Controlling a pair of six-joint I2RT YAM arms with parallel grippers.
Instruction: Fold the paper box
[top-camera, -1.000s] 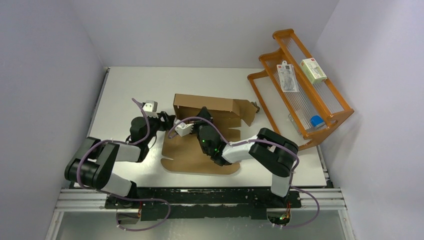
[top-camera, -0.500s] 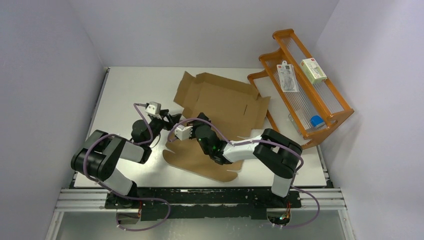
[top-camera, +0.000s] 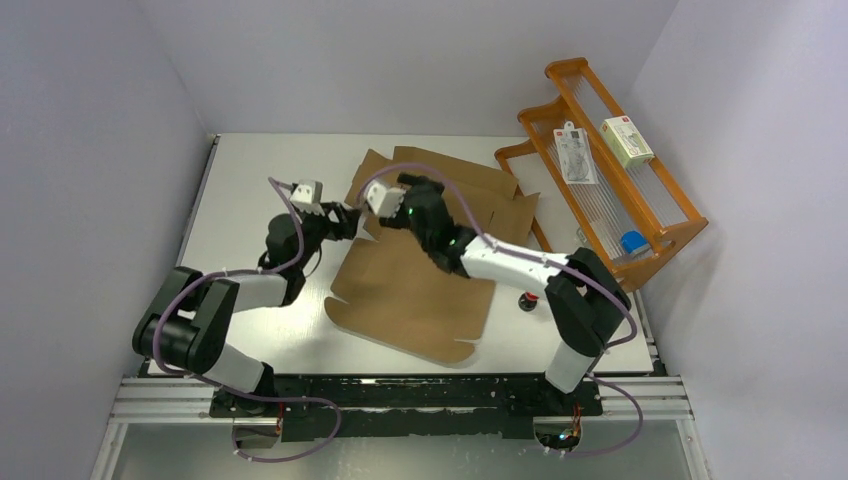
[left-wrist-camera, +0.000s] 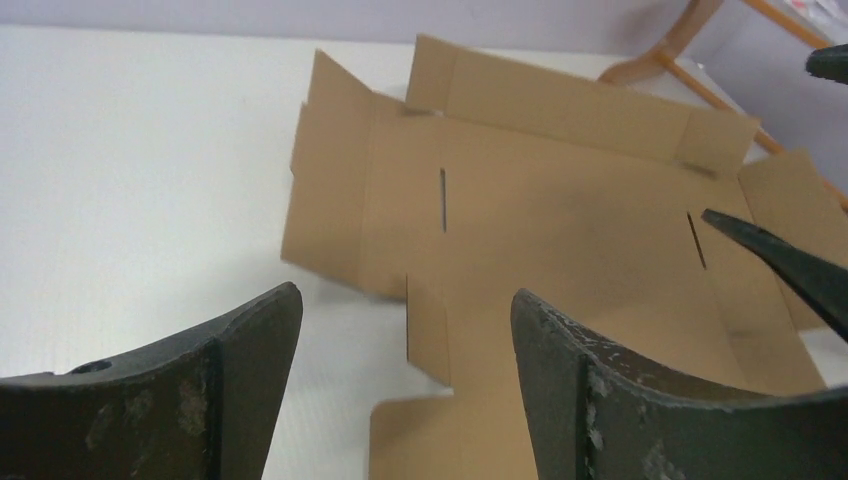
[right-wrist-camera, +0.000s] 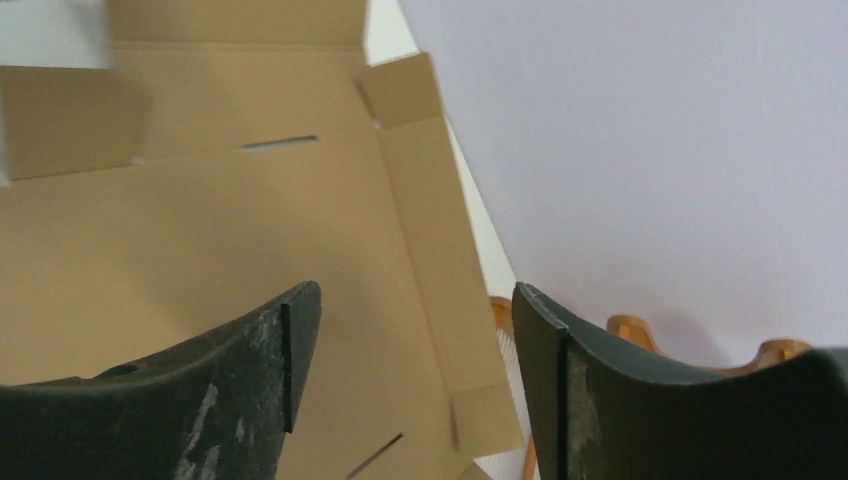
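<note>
The paper box (top-camera: 420, 290) is a brown die-cut cardboard sheet lying almost flat on the white table, its flaps spread toward the back. My left gripper (top-camera: 350, 222) hovers open at the sheet's left edge. In the left wrist view, a small side tab sits between the left gripper (left-wrist-camera: 405, 300) fingers below, untouched, with the paper box (left-wrist-camera: 560, 230) beyond. My right gripper (top-camera: 400, 190) is raised over the rear part of the sheet, open and empty. The right wrist view looks down between the right gripper (right-wrist-camera: 415, 290) fingers onto the paper box (right-wrist-camera: 200, 230) and its right-hand flaps.
An orange wooden rack (top-camera: 610, 170) stands at the back right, close to the sheet's right flaps. It holds a white-and-green carton (top-camera: 627, 140), a blister pack (top-camera: 575, 155) and a blue item (top-camera: 632, 242). A small red-and-black object (top-camera: 527, 300) lies by the right forearm.
The rear wall that stood folded up a second ago has dropped back flat. My right gripper let go, opened and lifted toward the back. The left gripper shifted slightly back.
</note>
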